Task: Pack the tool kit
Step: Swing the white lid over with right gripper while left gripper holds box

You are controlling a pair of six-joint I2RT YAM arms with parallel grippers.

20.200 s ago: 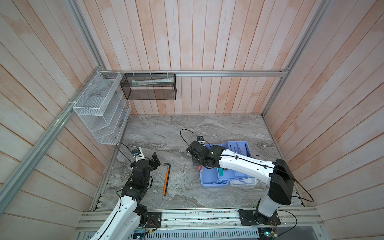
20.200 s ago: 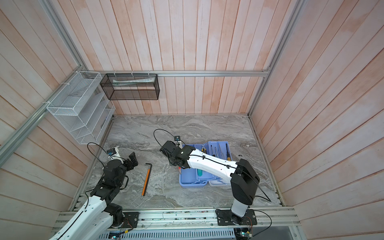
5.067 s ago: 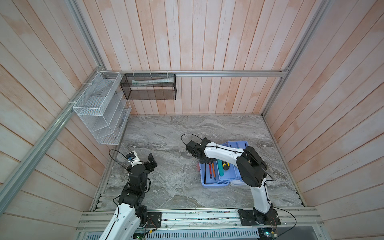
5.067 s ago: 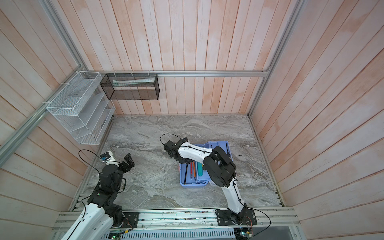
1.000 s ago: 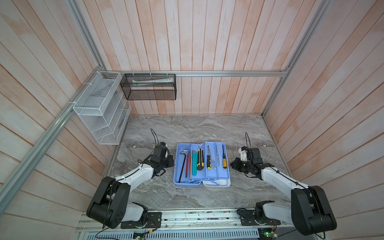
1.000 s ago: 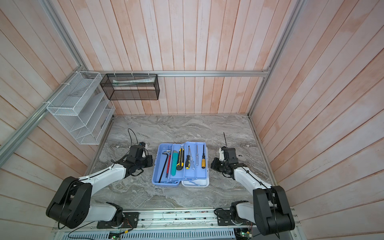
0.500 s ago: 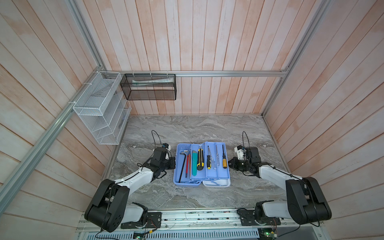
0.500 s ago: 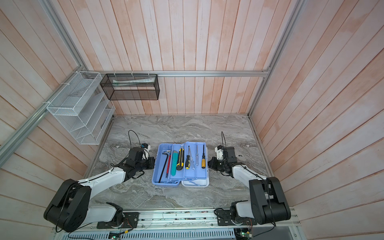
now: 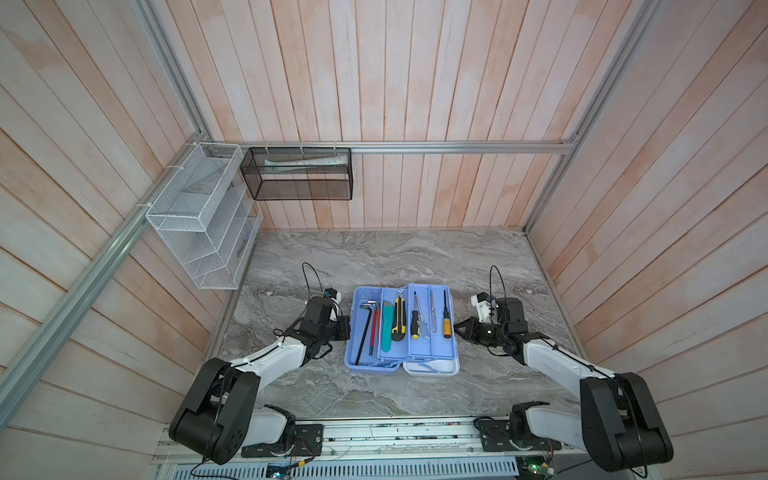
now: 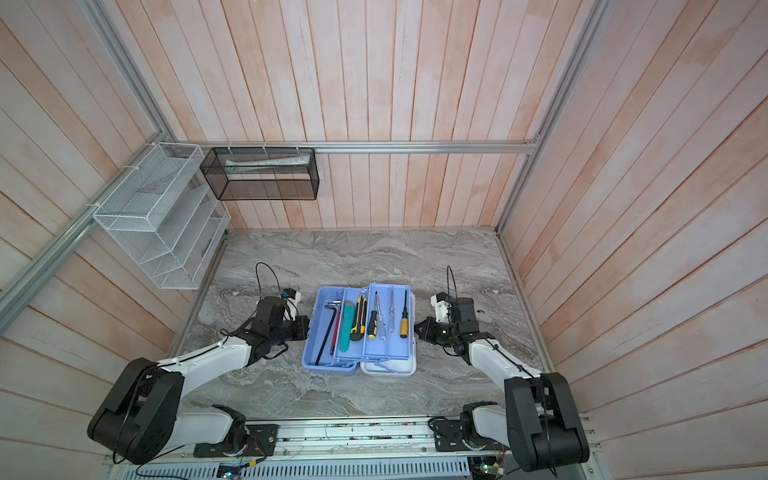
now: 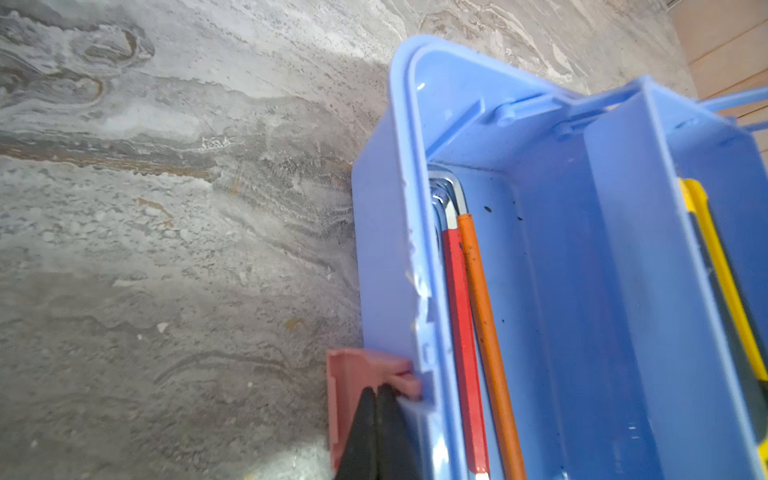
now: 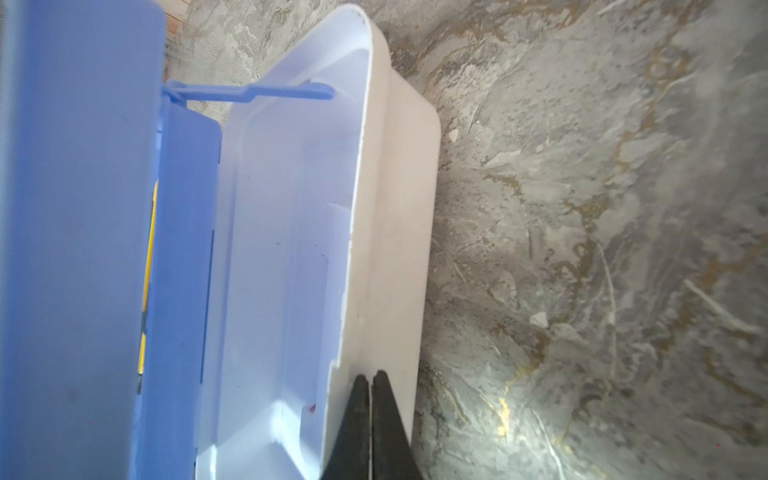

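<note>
Top views both have the marble tabletop (image 9: 374,257) mostly bare, with the tool kit (image 9: 392,355) sitting open toward the front, right between the two arms. Biggest piece is the blue base (image 9: 350,353), then the white lid (image 9: 451,368) folded out flat on the right arm's side, then the stepped tray (image 9: 430,353) perched over the seam. It looks loaded already: long black hex key (image 9: 365,332), teal tool (image 9: 387,328), yellow-and-black utility knife (image 9: 399,318), plus three screwdrivers in the tray, with the orange-handled screwdriver (image 9: 446,326) outermost. Left wrist view adds a red tool (image 11: 461,332) and the orange stick (image 11: 486,332) along the base wall. So I reckon closing it is what's left. Left gripper (image 9: 345,328) is pinched fully shut and holding nothing, tips touching the pink latch (image 11: 353,382) on the base's outer wall. Right gripper (image 12: 369,384) is likewise pinched shut and empty, tips against the lid's outer wall by its rim. Handling-wise, my guess is light, stiff, thin plastic that's smooth enough to skate on the marble if shoved from one side. The tools are loose, so any tilt will send them sliding. The thin link arm (image 12: 249,92) looks like the fragile bit. I'd take the lid by its long free rim and swing it over while bracing the base, not grab the tray.
</note>
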